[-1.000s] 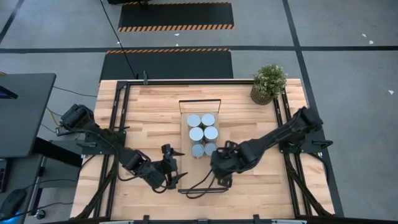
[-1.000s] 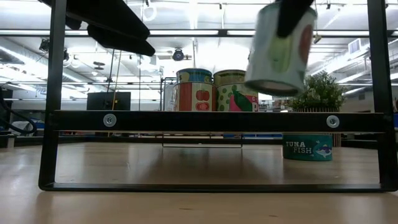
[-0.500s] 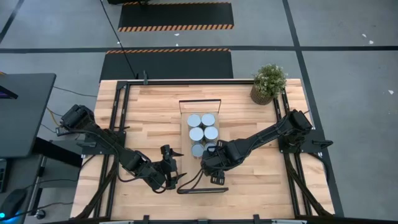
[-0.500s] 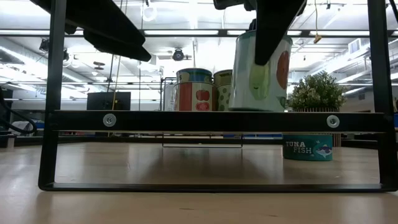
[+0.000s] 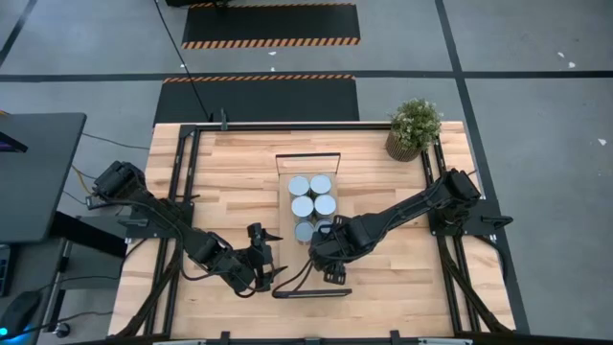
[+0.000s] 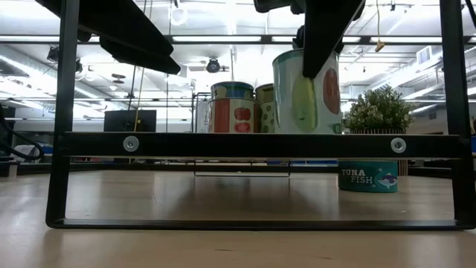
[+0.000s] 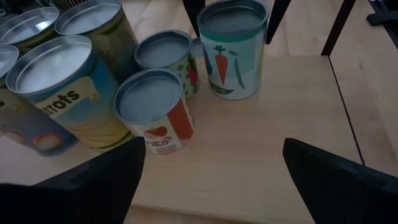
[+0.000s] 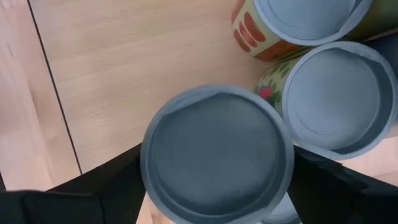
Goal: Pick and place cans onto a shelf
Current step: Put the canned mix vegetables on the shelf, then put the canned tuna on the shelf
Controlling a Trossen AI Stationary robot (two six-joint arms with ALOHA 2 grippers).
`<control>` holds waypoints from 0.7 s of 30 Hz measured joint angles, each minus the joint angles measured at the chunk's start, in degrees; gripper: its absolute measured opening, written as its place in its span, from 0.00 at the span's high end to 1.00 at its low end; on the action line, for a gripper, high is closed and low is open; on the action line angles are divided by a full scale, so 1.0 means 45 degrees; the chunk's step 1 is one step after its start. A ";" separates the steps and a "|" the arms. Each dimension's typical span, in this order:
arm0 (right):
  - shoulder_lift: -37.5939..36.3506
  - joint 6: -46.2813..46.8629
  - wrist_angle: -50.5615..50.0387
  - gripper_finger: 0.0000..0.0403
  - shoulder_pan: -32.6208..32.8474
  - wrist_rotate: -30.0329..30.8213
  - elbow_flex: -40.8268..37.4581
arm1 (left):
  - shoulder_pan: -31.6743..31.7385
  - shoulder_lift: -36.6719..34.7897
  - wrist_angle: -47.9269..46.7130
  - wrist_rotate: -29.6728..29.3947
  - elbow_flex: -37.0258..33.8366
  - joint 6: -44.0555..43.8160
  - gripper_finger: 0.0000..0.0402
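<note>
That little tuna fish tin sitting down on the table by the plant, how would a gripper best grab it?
Judging by its pose, from straight above. The tuna tin is squat and stands upright on the tabletop, beside the shelf. Its round side wall offers two opposite spots for the fingers, and nothing shows above it. Gripping across the wall looks safest.

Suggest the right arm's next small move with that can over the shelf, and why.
Probably open the right gripper and lift straight up. The can it holds stands upright with its base level with the shelf, beside the other cans. The left gripper waits open nearby.
</note>
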 joint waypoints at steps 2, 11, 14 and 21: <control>-0.0094 0.0000 -0.0075 0.15 0.0000 -0.0074 0.0000 | 0.0000 0.0000 0.0000 0.0000 0.0000 0.0021 0.04; -0.1809 0.0026 -0.1285 0.16 0.0345 0.1244 0.0017 | 0.0000 0.0000 0.0053 0.0000 0.0000 0.0182 0.04; -0.2264 -0.0069 -0.2198 0.16 0.0821 0.2464 -0.0314 | 0.0000 0.0000 0.0058 0.0000 0.0000 0.0160 0.04; -0.3177 0.0620 -0.1964 0.16 0.1003 0.2298 -0.2801 | 0.0000 0.0000 0.0063 0.0272 0.0000 0.0141 0.04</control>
